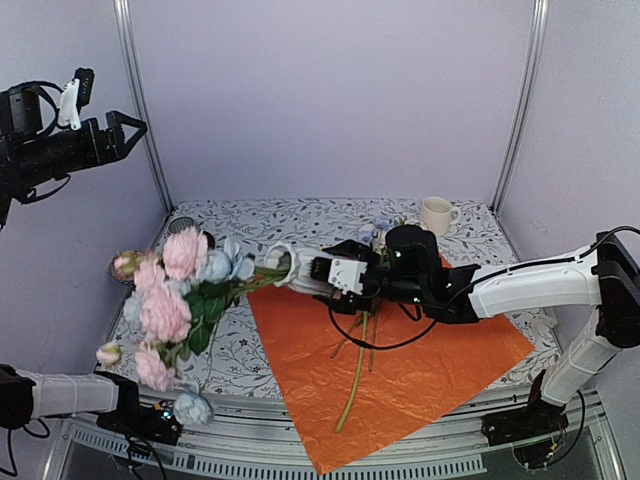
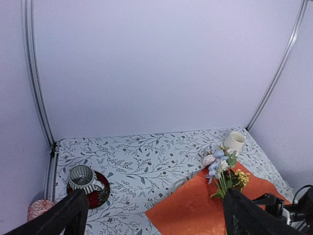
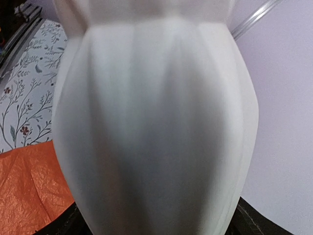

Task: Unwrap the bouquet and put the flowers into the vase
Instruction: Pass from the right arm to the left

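Vase: the white ribbed vase (image 1: 285, 268) was up off the table and tipped almost onto its side above the left corner of the orange paper (image 1: 420, 370), mouth pointing left.
Right gripper: the right gripper (image 1: 312, 274) was clamped round the vase's belly, which filled its wrist view in a blur.
Flowers: the pink and pale blue flowers (image 1: 165, 300) hung out left of the mouth. Their stems appeared to run into it, but how deep I couldn't tell.
Loose stems: a few loose stems (image 1: 357, 375) lay on the paper under the right arm. Their long axis ran near to far, with cut ends toward the near edge and small blooms by the cream mug (image 1: 435, 214).
Left gripper: the left gripper (image 1: 128, 128) was spread wide and empty, high at the far left. The loose stems lay well below it and off to its right.
Nearer arm: the right arm was nearer but busy, so I judged the pick fell to the left, with a long reach down and across.
Surface: a floral tablecloth (image 1: 300, 215) with crinkly paper lying flat on it.
Room: a striped cup (image 2: 83, 177) on a red saucer (image 2: 100, 196) stood at far left, well apart from the stems, and pale walls closed in three sides.
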`<state>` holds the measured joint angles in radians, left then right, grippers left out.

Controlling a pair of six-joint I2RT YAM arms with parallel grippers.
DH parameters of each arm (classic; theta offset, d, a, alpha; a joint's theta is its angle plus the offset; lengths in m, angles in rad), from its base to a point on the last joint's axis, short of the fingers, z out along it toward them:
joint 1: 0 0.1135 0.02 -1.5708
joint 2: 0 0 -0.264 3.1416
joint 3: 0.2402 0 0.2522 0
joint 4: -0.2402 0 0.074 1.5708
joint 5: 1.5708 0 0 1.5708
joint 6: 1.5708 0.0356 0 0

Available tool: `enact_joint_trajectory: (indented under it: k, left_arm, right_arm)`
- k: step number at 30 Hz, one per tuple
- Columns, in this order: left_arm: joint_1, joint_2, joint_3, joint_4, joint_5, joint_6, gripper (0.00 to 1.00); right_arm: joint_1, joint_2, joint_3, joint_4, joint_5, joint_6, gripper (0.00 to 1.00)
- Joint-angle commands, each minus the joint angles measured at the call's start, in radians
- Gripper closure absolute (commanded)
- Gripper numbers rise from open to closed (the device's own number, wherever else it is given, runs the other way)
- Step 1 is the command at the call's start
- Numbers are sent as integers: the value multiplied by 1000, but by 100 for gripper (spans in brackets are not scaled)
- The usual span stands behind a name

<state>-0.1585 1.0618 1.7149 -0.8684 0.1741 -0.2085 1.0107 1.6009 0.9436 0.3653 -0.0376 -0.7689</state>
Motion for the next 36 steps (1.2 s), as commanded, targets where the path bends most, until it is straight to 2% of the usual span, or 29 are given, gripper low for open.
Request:
enact_joint_trajectory:
  k: [1, 8, 12, 19, 26, 30, 36]
  left_arm:
    - [14, -58, -48, 93, -76, 24, 2]
    - [14, -176, -144, 172, -45, 26, 2]
    - [14, -272, -285, 263, 0, -23, 2]
    - [12, -452, -666, 542, 239, -156, 5]
    - [0, -457, -861, 712, 424, -253, 5]
    - [-98, -441, -975, 881, 452, -302, 6]
    - [-423, -318, -985, 1002, 257, -219, 5]
  right_arm:
    - [-88, -96, 7, 169, -94, 230, 42]
    - [-197, -120, 30, 173, -146, 478, 40]
    - [-213, -126, 60, 172, -159, 618, 40]
    - [-215, -92, 127, 176, -210, 834, 41]
    - [-214, -56, 176, 182, -295, 928, 44]
    - [-213, -39, 183, 192, -334, 949, 45]
    - [-212, -12, 194, 214, -388, 984, 46]
